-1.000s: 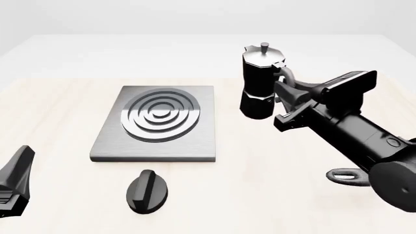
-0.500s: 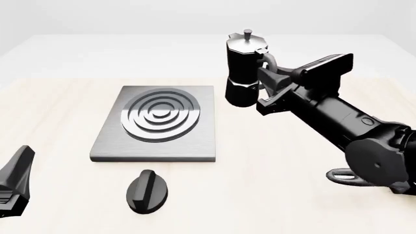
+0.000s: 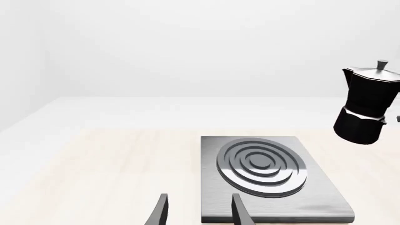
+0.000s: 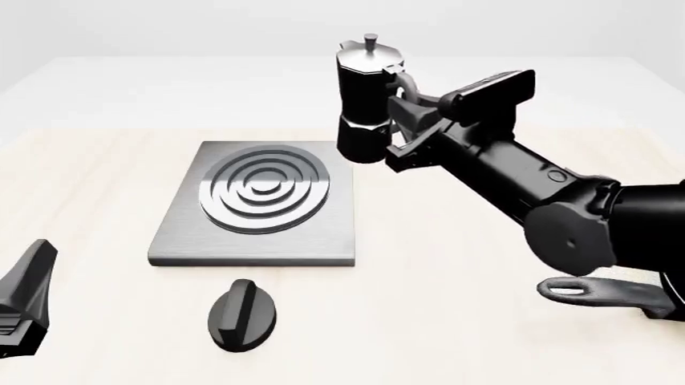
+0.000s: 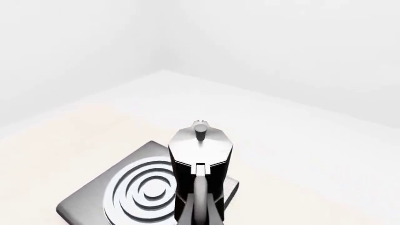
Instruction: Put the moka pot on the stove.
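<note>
The moka pot [image 4: 364, 100], black with a silver lid and knob, hangs upright in the air above the stove's far right corner. My right gripper [image 4: 407, 112] is shut on its curved handle. The pot also shows in the left wrist view [image 3: 366, 105] and, from behind its handle, in the right wrist view [image 5: 200, 157]. The stove [image 4: 182, 233] is a flat grey plate with a ring burner, lying left of the pot; it also shows in both wrist views [image 3: 319, 197] [image 5: 93, 197]. My left gripper [image 3: 200, 213] is open and empty, low at the near left [image 4: 30, 277].
A black oval knob [image 4: 242, 314] lies on the table just in front of the stove. A black pan handle [image 4: 599, 293] lies at the near right, under my right arm. The light wooden table [image 4: 96, 168] runs out to the left and far side.
My right gripper has lifted the moka pot and carried it left, from right of the stove to above its far right corner. The left arm has not moved.
</note>
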Controlling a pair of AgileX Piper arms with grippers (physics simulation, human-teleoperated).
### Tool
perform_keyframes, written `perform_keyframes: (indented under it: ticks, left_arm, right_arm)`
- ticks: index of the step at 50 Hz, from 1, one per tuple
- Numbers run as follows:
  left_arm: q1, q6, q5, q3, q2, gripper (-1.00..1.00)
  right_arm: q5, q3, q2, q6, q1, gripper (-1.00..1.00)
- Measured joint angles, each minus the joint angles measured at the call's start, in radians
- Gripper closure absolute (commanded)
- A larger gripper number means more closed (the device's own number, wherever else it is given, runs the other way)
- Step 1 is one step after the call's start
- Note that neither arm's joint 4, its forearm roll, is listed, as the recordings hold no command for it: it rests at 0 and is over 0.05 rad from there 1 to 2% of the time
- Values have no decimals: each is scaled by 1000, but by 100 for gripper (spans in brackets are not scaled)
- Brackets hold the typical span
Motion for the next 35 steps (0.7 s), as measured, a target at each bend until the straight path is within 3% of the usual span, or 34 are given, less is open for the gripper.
perform_keyframes:
  ticks: [35]
  left_arm:
    - [0, 0, 0, 0, 0, -100]
  right_arm:
    - [-7, -192, 184, 21, 64, 100]
